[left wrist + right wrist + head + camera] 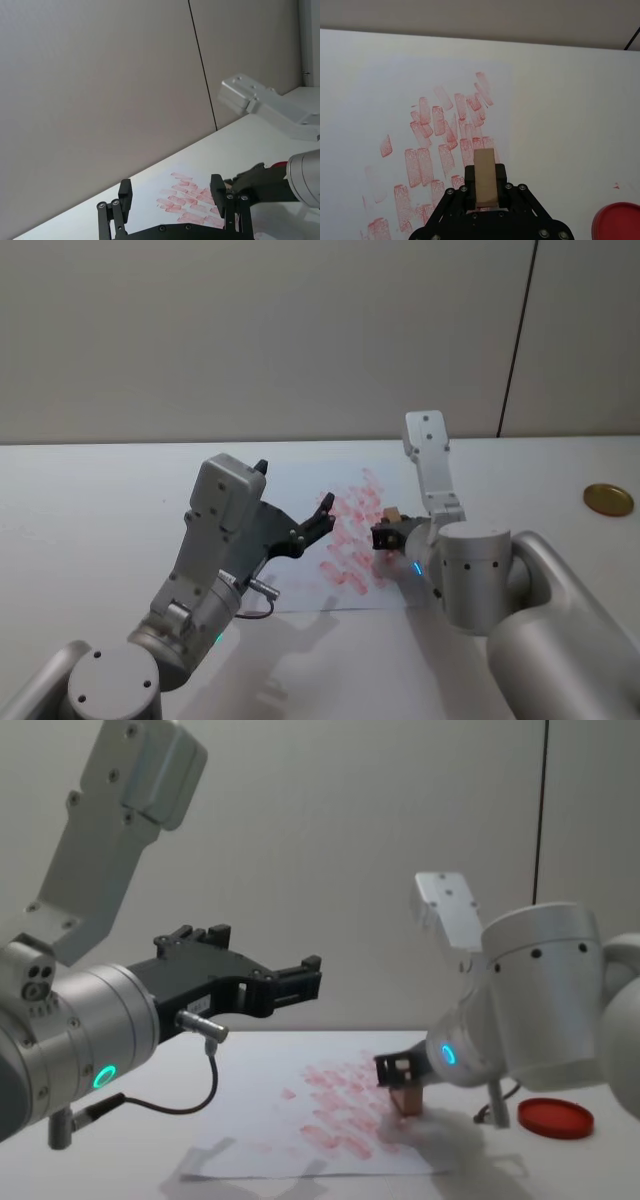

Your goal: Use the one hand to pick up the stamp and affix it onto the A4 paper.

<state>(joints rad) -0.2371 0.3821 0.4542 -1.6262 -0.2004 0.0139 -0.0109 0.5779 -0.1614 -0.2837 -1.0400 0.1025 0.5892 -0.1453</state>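
- White table point(90, 500), beige wall point(250, 330).
- Right gripper point(406, 1078) pinches the stamp point(484, 175) at 3 o'clock over the A4 paper point(300, 490).
- Left gripper point(171, 186), fingers spread, raised at 9 o'clock.

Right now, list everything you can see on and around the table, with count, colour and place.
A4 paper: one, white with red stamp prints, table's middle.
stamp: one, light-brown wood, in the right hand, over the paper's right part.
ink pad: one, red, round, on the table right of the paper.
table: one, white, under everything.
left hand: one, black, open, raised above the paper's left side.
right hand: one, black, shut on the stamp.
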